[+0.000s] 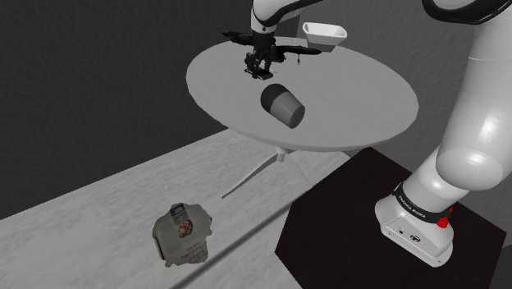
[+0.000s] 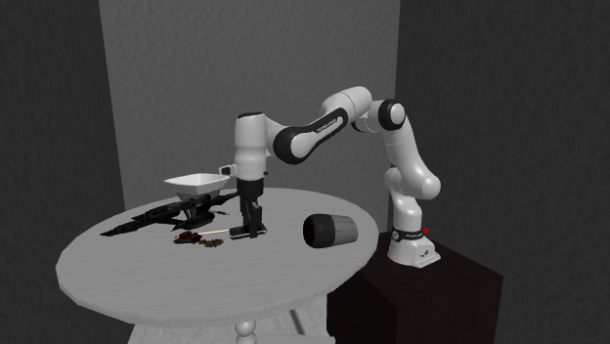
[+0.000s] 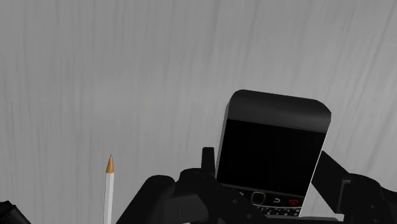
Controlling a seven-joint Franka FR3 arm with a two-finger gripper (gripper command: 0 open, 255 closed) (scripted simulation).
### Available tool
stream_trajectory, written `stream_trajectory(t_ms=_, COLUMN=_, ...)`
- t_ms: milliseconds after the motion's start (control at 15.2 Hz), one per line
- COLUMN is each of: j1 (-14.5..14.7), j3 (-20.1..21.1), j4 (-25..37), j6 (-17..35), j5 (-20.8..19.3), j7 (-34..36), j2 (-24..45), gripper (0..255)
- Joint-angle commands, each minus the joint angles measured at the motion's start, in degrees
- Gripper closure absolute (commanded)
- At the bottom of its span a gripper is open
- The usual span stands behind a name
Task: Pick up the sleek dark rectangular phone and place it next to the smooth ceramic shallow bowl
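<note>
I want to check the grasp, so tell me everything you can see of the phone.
The phone is a black slab with rounded corners, a grey side edge, a blank dark screen and a row of small keys below it, one red. The end effector's fingers clasp its long sides above the grey table. Whether it touches the table cannot be told.

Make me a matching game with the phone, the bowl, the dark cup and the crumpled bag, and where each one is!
Things:
1. phone
2. bowl
3. dark cup
4. crumpled bag

Places:
A. lying on its side on the table
B. down on the floor
C. clasped in the hand
D. standing upright near the table's rim

Pairs: 1-C, 2-D, 3-A, 4-B
</note>
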Motion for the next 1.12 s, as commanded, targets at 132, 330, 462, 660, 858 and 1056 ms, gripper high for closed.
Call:
stream_trajectory(t_ms=132, j1=-0.04, j3=0.05, j4=1.87, j6=-2.62, j5=0.20, j7=-0.30, j2=-0.75, gripper=255)
stream_trajectory(t_ms=330, j1=-0.02, j3=0.10, j4=3.56, j6=-4.73, j5=0.33, j7=-0.48, j2=-1.19, gripper=255)
stream_trajectory(t_ms=462, j1=0.01, j3=0.13, j4=4.77, j6=-6.17, j5=0.41, j7=-0.59, j2=-1.41, gripper=255)
stream_trajectory(t_ms=660, j1=0.05, j3=0.17, j4=6.73, j6=-8.36, j5=0.50, j7=-0.76, j2=-1.66, gripper=255)
stream_trajectory(t_ms=858, j1=0.11, j3=0.20, j4=8.86, j6=-10.61, j5=0.57, j7=-0.92, j2=-1.77, gripper=255)
stream_trajectory(t_ms=1056, j1=0.18, j3=0.23, j4=11.19, j6=-12.92, j5=0.61, j7=-1.07, j2=-1.76, gripper=255)
